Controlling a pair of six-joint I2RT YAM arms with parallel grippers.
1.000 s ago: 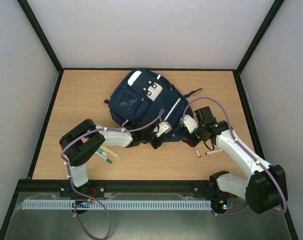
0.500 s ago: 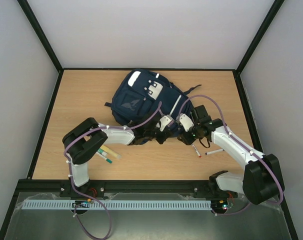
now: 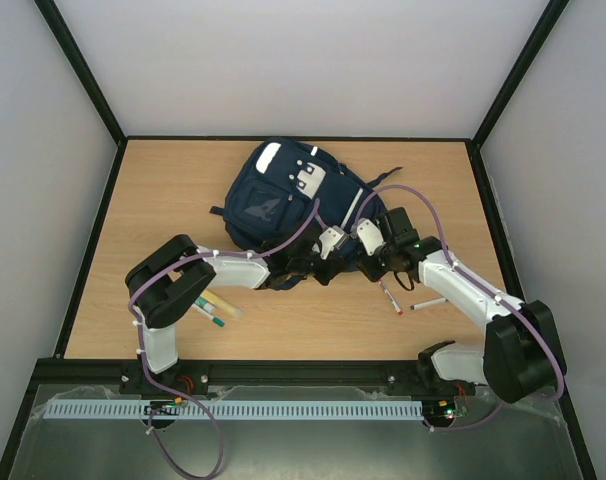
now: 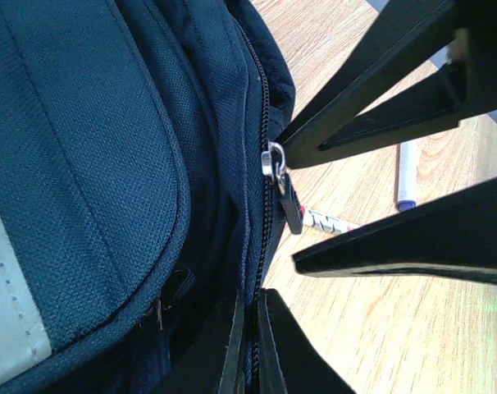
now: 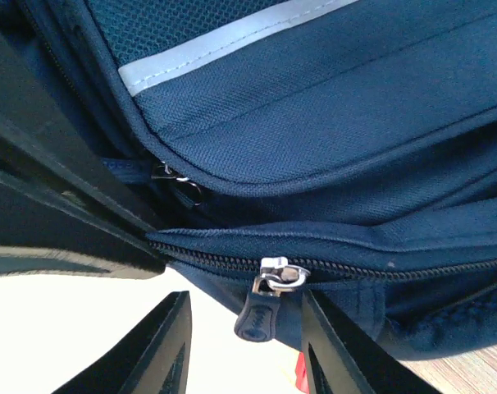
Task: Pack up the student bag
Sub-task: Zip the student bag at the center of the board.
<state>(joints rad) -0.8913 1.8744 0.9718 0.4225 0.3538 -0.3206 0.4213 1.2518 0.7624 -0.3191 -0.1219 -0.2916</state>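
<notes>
The student bag [image 3: 283,195] lies flat on the table, navy with white stripes. My left gripper [image 4: 250,302] is shut on the fabric of the zipper seam at the bag's near edge [image 3: 318,268]. Just right of it, my right gripper [image 5: 243,305] is open, one finger on each side of the dark zipper pull [image 5: 257,316], which hangs from a silver slider [image 5: 281,271]. The fingers do not touch the pull. In the left wrist view the same pull [image 4: 289,203] hangs between the right gripper's black fingers [image 4: 380,94]. The zipper is closed here.
A red-and-white pen [image 3: 391,298] and a white pen [image 3: 428,303] lie on the wood below the right gripper. Markers [image 3: 211,310] lie near the left arm's base. Black frame rails edge the table [image 3: 163,180].
The right gripper has moved left and up to the bag's near edge, onto the zipper pull. The left gripper has closed on the seam and moved slightly up.
</notes>
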